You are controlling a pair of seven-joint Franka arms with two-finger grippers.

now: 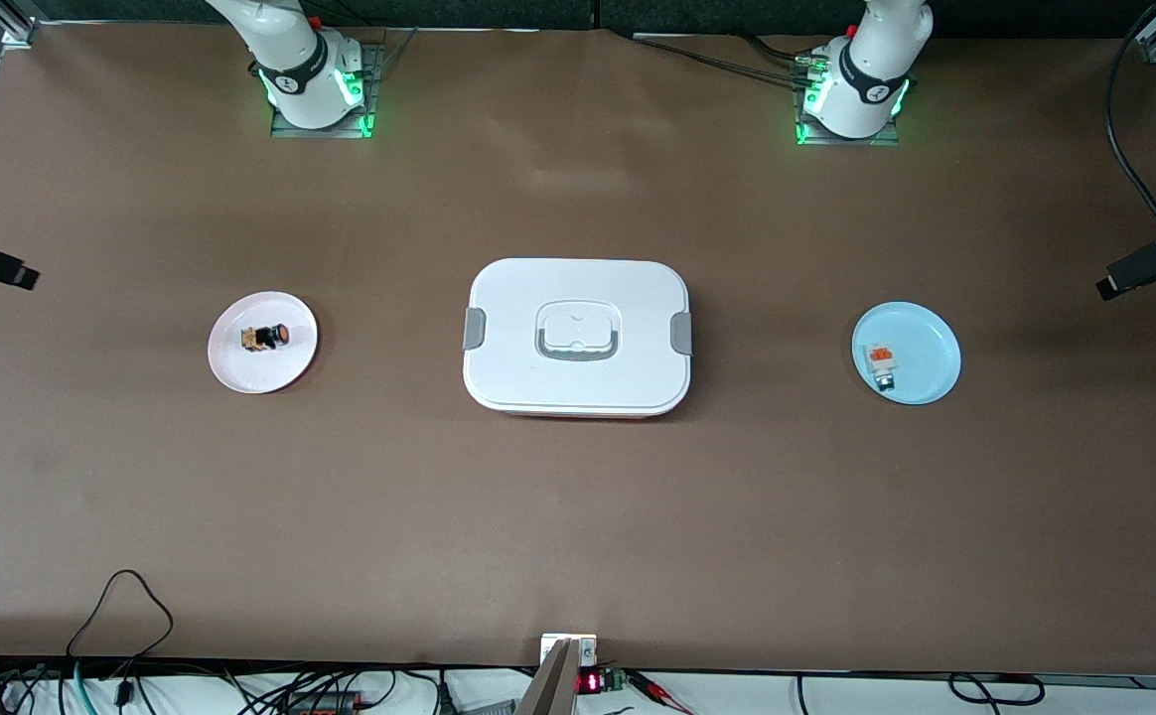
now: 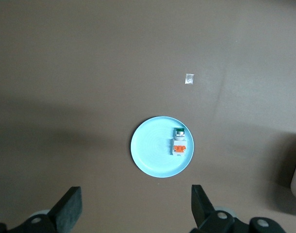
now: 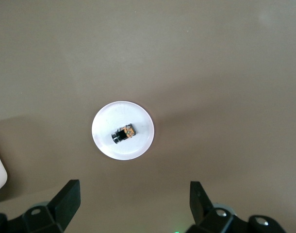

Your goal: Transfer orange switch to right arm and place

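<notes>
Nothing begun yet. Small black part [image 1: 267, 338] lies on pink plate [image 1: 240, 375] at the right arm's end. Right gripper [image 3: 131, 204] high over it, jaws spread, empty. Left gripper [image 2: 136, 208] spread, empty, over blue plate [image 2: 148, 155]. Next, likely: descend and grasp the switch.

Bright, even light falls from above on the brown table [image 1: 578, 516]. A pale shiny patch shows at 12 o'clock from the white box [image 1: 578, 336]. Soft dark shadows spread in both wrist views. The small parts look a bit fuzzy.
</notes>
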